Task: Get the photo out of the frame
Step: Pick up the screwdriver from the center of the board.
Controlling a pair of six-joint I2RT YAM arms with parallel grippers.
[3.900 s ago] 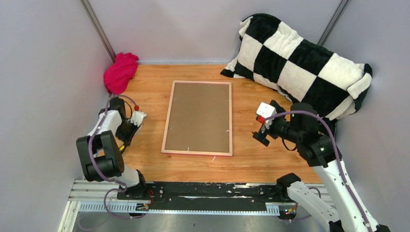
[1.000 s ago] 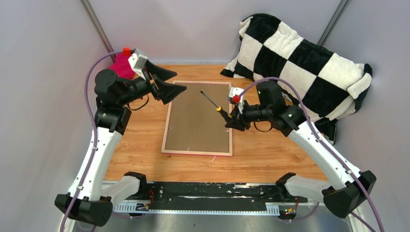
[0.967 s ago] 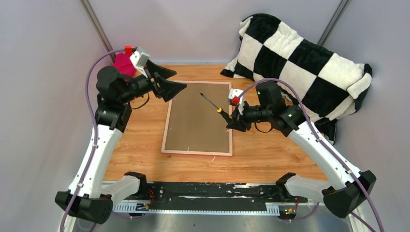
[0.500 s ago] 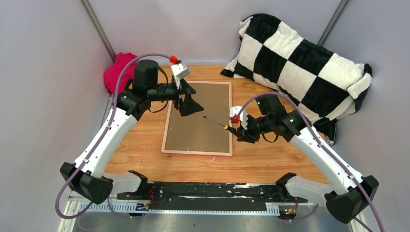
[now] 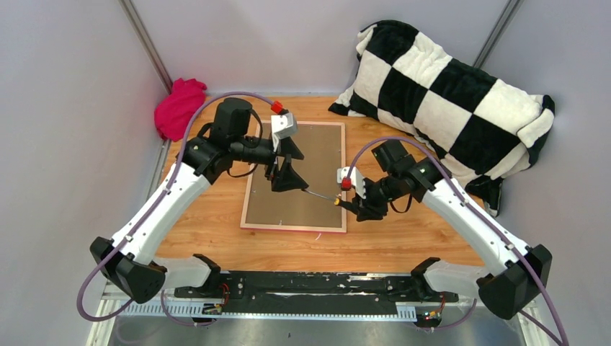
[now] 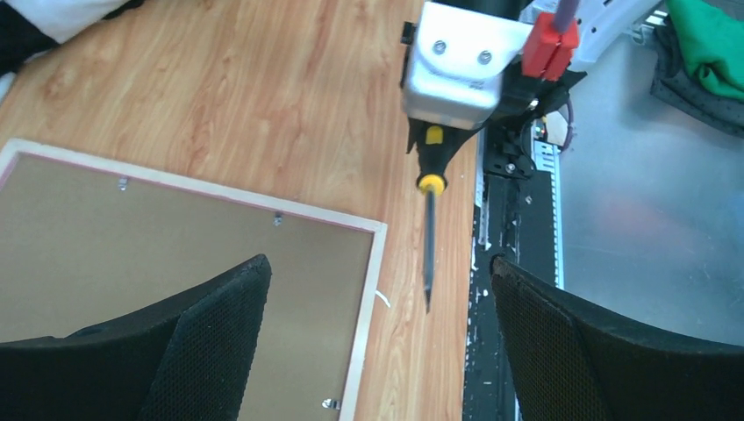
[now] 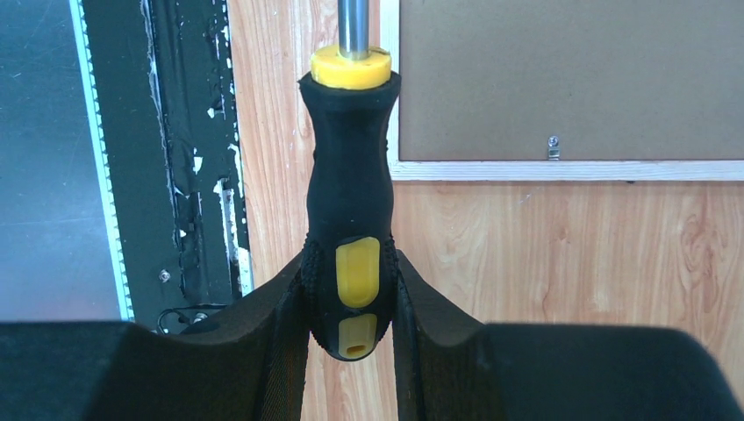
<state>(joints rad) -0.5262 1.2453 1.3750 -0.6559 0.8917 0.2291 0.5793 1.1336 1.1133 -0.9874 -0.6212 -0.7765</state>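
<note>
Right gripper (image 7: 351, 298) is part closed, clamped on the black and yellow handle of a screwdriver (image 7: 349, 202), one pad on each side. The steel shaft points out over the near right part of the frame (image 5: 320, 148). Can't tell if the tip touches it.

Left gripper (image 5: 288, 173) is wide open and holds nothing. It hangs over the middle of the frame, and in its wrist view the screwdriver shaft sits between the two textured black fingers (image 6: 219, 333).

Frame lies flat and face down on the wood-grain table (image 5: 403, 238). It is a thin pale rectangle with a pink edge, and a matte brown board (image 6: 132, 237) fills the back. Small metal tabs (image 6: 278, 219) sit along the inner edge, on top of the board. The photo is hidden under the board.

A plush black and white checked pillow (image 5: 454, 94) is at the far right and a crumpled magenta cloth (image 5: 179, 107) at the far left, both clear of the frame.
</note>
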